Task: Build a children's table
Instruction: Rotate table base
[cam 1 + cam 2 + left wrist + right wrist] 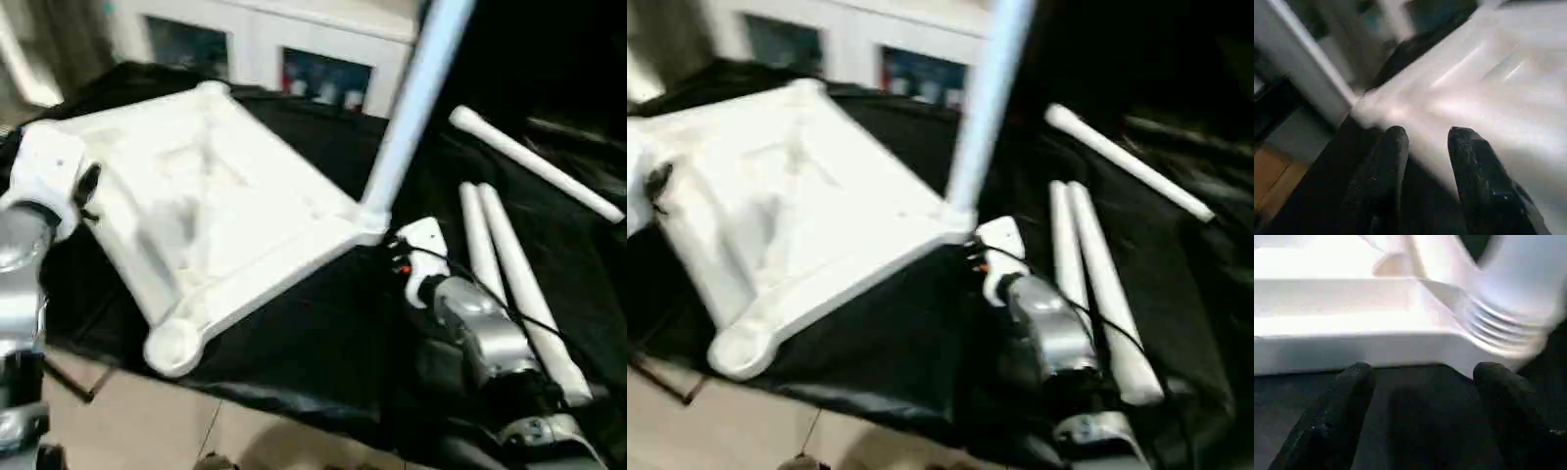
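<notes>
While empty, right gripper (1422,377) gapes beside tabletop (1352,333).

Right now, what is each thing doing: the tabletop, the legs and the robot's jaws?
Tabletop: upside down on the black cloth, underside up.
Fitted leg: standing upright in one corner socket.
Loose legs: three lying flat on the cloth.
Right gripper: jaws open, holding nothing.
Left gripper: jaws apart, holding nothing.

The upright leg (411,98) runs off the top edge of the frame, so its upper end is cut off. At the far left, the left arm's white wrist (54,171) covers the tabletop's (216,196) left corner. In the upper part of the frame, what sits behind the cabinet's (294,49) glass doors is too blurred to tell.
</notes>
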Available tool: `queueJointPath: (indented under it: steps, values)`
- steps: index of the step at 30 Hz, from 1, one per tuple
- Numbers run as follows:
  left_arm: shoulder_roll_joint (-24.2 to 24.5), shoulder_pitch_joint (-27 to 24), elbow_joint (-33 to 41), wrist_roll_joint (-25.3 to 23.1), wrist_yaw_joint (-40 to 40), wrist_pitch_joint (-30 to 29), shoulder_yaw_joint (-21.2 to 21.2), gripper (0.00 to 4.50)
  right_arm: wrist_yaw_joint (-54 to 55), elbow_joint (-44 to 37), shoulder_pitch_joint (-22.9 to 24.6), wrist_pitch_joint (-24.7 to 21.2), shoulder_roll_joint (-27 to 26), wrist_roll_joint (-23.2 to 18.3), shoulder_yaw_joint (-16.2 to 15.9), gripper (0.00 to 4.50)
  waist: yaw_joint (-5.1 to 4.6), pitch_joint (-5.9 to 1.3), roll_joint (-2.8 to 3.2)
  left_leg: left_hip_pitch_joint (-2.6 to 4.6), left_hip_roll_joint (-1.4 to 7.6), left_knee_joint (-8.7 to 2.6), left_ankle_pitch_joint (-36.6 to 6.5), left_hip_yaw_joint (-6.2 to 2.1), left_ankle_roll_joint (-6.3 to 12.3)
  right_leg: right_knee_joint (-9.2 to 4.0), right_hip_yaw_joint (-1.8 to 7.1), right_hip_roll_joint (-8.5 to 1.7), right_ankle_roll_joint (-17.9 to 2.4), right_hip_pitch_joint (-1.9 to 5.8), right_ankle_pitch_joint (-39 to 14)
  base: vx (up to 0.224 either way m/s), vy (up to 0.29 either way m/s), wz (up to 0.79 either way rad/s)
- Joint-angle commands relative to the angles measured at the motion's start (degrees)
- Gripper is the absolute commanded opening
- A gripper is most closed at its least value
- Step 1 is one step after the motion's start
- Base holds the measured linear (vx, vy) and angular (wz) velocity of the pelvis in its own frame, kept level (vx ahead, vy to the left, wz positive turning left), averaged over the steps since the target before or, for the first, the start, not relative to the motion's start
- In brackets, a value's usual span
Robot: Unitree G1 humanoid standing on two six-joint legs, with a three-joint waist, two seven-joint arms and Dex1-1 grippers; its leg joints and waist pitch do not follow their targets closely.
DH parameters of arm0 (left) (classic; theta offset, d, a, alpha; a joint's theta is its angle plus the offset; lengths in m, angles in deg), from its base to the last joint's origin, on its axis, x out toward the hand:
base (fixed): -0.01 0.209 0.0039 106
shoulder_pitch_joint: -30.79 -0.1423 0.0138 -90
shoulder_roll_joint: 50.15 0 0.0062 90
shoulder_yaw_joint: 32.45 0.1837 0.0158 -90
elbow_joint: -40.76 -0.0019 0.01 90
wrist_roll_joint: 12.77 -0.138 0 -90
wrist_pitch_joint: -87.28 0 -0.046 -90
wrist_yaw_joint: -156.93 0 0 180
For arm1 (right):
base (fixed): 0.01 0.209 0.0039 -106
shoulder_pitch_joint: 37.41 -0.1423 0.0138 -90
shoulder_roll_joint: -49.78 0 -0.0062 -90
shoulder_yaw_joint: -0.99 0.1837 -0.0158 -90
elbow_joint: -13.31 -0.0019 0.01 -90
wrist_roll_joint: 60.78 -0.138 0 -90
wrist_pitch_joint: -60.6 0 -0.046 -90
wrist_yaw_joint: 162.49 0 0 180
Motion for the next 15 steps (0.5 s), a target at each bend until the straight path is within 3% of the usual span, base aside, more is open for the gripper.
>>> queueJointPath:
  steps: [1, 4, 6, 10, 14, 15]
  values:
    - [1.1, -2.1, 1.5, -0.8, -0.7, -3.5, -1.5, 1.67, 0.5, 1.8, -0.6, -1.0, 0.8, 1.0, 0.1, 3.59, -0.05, -3.26, 1.47, 1.47, 1.58, -4.51, -12.4, -0.01, -0.94, -4.06, 3.22, -2.95, -9.5, 2.29, -10.2, 0.0, 0.0, 0.0]
    - [1.8, -7.4, 4.5, 2.5, 0.2, -9.5, 0.2, 1.67, 0.6, 3.3, -1.7, -1.2, -0.4, 1.0, -0.8, 3.59, -0.11, -3.35, 1.32, 1.2, 1.52, -4.69, -13.0, -0.26, -1.76, -3.89, 3.17, -2.87, -8.8, 2.4, -9.6, 0.0, 0.0, 0.0]
    - [1.2, -8.1, 4.8, 3.4, 0.9, -10.2, 0.4, 1.67, 0.6, 4.2, -2.2, -0.8, -0.8, 1.1, -0.8, 3.59, 0.05, -3.33, 1.27, 1.28, 1.44, -4.72, -14.0, -0.31, -1.97, -4.09, 3.19, -2.89, -8.7, 2.28, -9.8, 0.0, 0.0, 0.0]
    - [-2.2, -9.4, 5.5, 5.3, 7.6, -12.8, 5.2, 1.67, 2.5, 11.5, -6.4, 1.4, -2.2, 1.6, 0.0, 3.59, 0.42, -3.43, 1.05, 1.33, 1.36, -4.65, -14.3, -0.26, -2.48, -4.12, 3.24, -3.1, -9.5, 2.22, -9.4, 0.0, 0.0, 0.0]
    - [-2.8, -9.8, 5.5, 7.6, 11.3, -14.2, 9.7, 1.67, 3.7, 14.1, -8.1, 2.6, -2.2, 2.1, 0.5, 3.59, 0.46, -3.55, 1.1, 0.9, 1.23, -4.68, -13.5, -0.45, -2.7, -3.95, 3.25, -3.08, -8.6, 2.67, -8.7, 0.0, 0.0, 0.0]
    - [-2.7, -9.5, 5.7, 9.2, 12.3, -13.9, 11.6, 1.67, 3.9, 14.6, -8.6, 2.8, -2.2, 2.0, 0.6, 3.59, 0.41, -3.56, 1.44, 0.9, 1.22, -4.69, -13.4, -0.46, -2.67, -3.89, 3.26, -2.96, -8.6, 2.73, -7.9, 0.0, 0.0, 0.0]
